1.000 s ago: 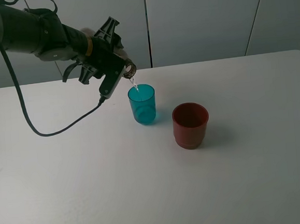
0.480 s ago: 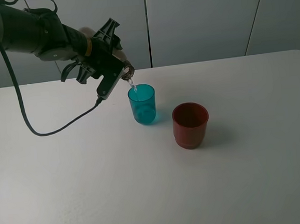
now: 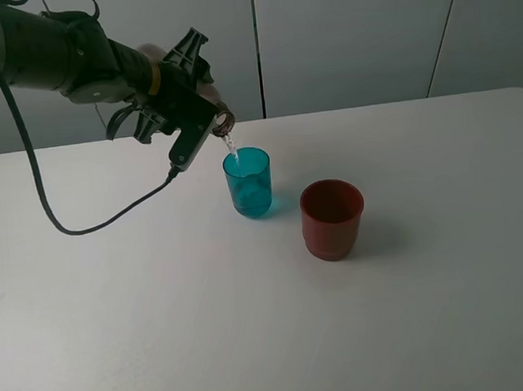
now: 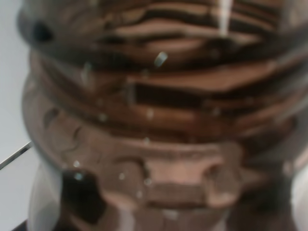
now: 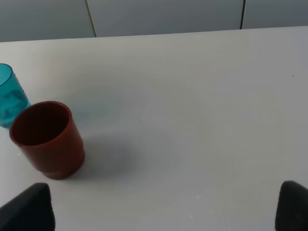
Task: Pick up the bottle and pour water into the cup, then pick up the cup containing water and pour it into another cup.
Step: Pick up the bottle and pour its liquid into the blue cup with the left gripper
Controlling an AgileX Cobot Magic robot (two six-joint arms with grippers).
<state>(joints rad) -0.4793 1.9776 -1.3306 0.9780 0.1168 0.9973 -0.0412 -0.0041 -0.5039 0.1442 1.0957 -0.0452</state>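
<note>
1. Left end effector [image 3: 192, 99]: pressed together on the tall, slim, clear brownish-tinted plastic bottle [image 3: 225, 120] and held in the air above the white tabletop [image 3: 254, 332].
2. Bottle position: tipped, with its capless mouth pointing down just above the near-left rim of the small translucent teal-blue plastic cup [image 3: 248, 184]. Most of the body is hidden behind the end effector. In the left wrist view the threaded neck [image 4: 159, 120] fills the frame, slightly blurred.
3. Water: a thin stream [image 3: 231, 145] runs from the bottle mouth into the teal cup.
4. Teal cup: upright on the tabletop, touched by neither end effector.
5. Opaque dark-red plastic cup [image 3: 332, 217] with a stepped narrower base: upright, near the teal cup on its right and apart from it. The right wrist view shows its interior as empty [image 5: 47, 138].
6. Right end effector [image 5: 161, 216]: fingers spread wide, pinching nothing, hanging over bare tabletop well apart from the red cup.
7. Black cable [image 3: 92, 229]: hangs from the left arm in a loop.
</note>
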